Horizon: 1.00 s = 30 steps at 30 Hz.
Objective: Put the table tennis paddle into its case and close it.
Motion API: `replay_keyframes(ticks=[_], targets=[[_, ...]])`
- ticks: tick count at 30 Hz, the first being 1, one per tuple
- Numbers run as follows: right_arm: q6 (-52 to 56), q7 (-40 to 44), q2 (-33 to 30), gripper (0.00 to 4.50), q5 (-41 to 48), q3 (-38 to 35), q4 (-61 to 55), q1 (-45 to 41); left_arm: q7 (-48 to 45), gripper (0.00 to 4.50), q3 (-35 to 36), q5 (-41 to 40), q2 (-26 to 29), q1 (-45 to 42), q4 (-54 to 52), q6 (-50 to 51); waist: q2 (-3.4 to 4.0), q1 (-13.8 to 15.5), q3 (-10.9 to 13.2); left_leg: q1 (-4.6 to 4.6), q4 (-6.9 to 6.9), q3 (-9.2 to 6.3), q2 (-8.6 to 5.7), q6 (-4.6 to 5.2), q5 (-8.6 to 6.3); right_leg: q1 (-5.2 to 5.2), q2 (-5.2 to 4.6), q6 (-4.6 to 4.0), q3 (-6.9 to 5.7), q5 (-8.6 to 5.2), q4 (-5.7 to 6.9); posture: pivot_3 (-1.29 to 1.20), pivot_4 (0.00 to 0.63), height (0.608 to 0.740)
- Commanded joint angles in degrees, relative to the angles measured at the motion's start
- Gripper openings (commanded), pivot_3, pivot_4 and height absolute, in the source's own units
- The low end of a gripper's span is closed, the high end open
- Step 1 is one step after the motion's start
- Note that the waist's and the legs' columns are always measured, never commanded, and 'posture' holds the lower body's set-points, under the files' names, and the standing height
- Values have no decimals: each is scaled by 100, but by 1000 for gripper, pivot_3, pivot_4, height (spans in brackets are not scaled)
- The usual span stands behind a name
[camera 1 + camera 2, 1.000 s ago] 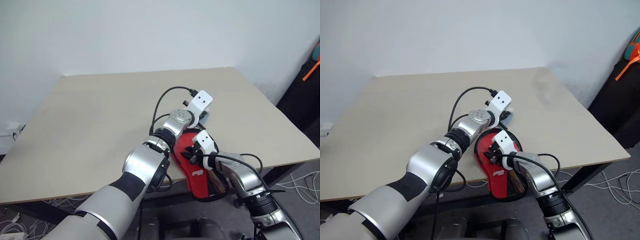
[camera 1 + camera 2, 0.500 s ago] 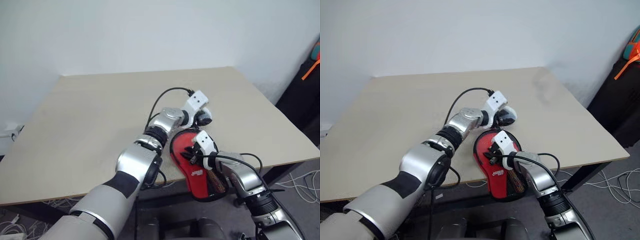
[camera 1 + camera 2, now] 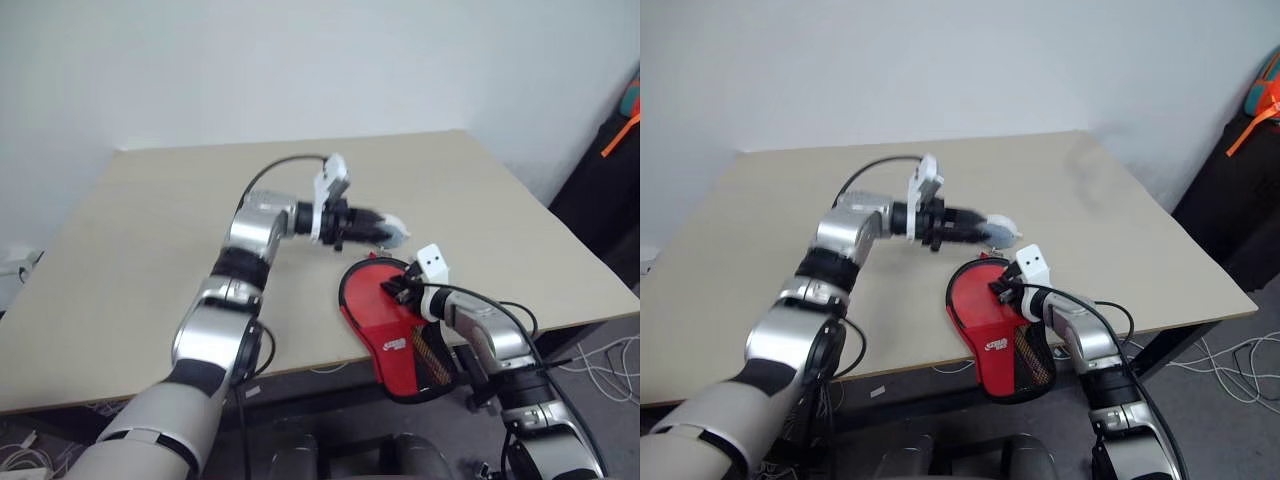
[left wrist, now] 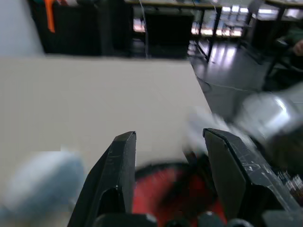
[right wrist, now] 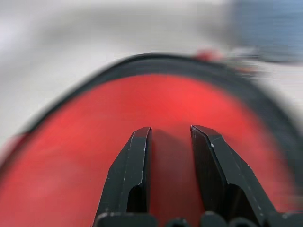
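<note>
The left arm has swung away from the paddle: a second ago its claw sat right at the far rim of the case, and now the left claw (image 3: 385, 226) hangs above the table (image 3: 150, 240), just beyond the rim of the case (image 3: 352, 300), pointing across toward the robot's right. Its fingers (image 4: 118, 175) stand apart with nothing between them, so it has let go.

The right arm has edged forward. The right claw (image 3: 398, 291) rests over the red rubber of the table tennis paddle (image 3: 385, 325), its fingers (image 5: 135, 170) only a narrow gap apart and bare of anything; they seem to press or hover on the face rather than pinch it, though whether they actually touch I cannot tell.

The paddle lies inside the open case at the near edge of the table, on the robot's right, red side up. The black piped rim runs around the head, and the handle end, with the mesh-like part of the case around it, juts out past the table edge.

My reading is that the right claw is there to pin the paddle and case down so that they do not slide off the edge, while the left has backed off to come round for the flap or zip. The bat looks seated; the closing is not yet done.
</note>
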Motion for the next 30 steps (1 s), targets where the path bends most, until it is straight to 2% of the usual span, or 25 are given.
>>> replay_keyframes(ticks=[1,5,8,18,23,26,30], targets=[[-296,-196,-33,1391,-62,-255,115,-329,-152,2323,-298,-422,205,654,-1641,869,0,-28,5,-12,2,5,-4,0,3,-12,4,9,8,7,7,0,0,724],[-562,-355,22,1391,-181,-294,578,-660,214,2323,-640,-416,328,1443,-2639,1160,-1,-64,15,-20,13,20,-17,-13,32,-23,24,12,18,9,10,0,0,724],[-712,-433,68,1391,-184,-371,807,-869,602,2323,-781,-437,280,1687,-2889,1390,5,-76,16,-8,11,22,-15,-5,5,-15,23,9,23,9,10,0,0,724],[-896,-652,100,1391,-122,-726,1952,-1588,2199,2323,-972,4,-43,1548,-2064,1108,7,-104,16,-9,11,29,-19,-23,26,-16,25,11,27,11,11,0,0,724],[-1162,-755,283,1391,-143,-869,2744,-2173,2335,2323,-1146,-28,-62,1744,-2233,1221,8,-121,16,-8,8,38,-17,-13,33,-22,26,13,31,12,15,0,0,724],[-1373,-655,387,1966,-222,-797,3244,-2484,2390,2375,-1292,10,34,1931,-2397,1219,10,-119,15,-7,5,47,-15,-15,34,-26,28,12,36,12,18,0,0,724],[-1667,-672,553,3385,-284,-792,3963,-2911,2502,2375,-1337,-28,89,2068,-2562,1308,11,-117,14,-3,6,51,-15,-16,35,-24,28,12,41,12,20,0,0,724]])
